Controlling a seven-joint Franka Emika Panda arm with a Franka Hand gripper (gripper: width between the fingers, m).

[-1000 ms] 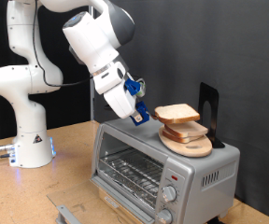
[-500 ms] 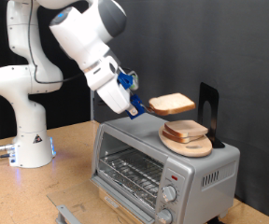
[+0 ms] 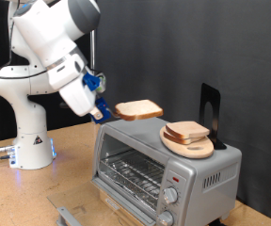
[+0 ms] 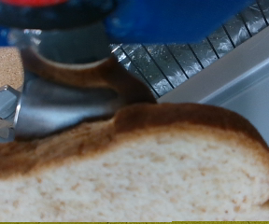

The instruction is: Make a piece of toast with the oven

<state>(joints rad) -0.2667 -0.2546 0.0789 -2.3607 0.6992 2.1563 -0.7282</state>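
Note:
My gripper (image 3: 105, 111) is shut on a piece of toast (image 3: 139, 110), a pale slice with a tan crust, held roughly flat in the air above the near-left corner of the oven (image 3: 164, 163). The silver oven stands with its door open and the wire rack (image 3: 131, 175) showing. In the wrist view the toast (image 4: 134, 173) fills the lower frame, with one metal finger (image 4: 55, 103) beside it and the oven rack (image 4: 186, 56) beyond. Two more slices lie on a round wooden plate (image 3: 189, 147) on top of the oven.
A black upright stand (image 3: 210, 115) sits on the oven top behind the plate. The robot base (image 3: 27, 132) stands at the exterior view's left on the wooden table (image 3: 74, 179). The open oven door (image 3: 70, 213) juts out low in front.
The arm has swung towards the exterior view's left, carrying the slice off the stack on the plate and out towards the oven's left end. Two slices stay on the plate.

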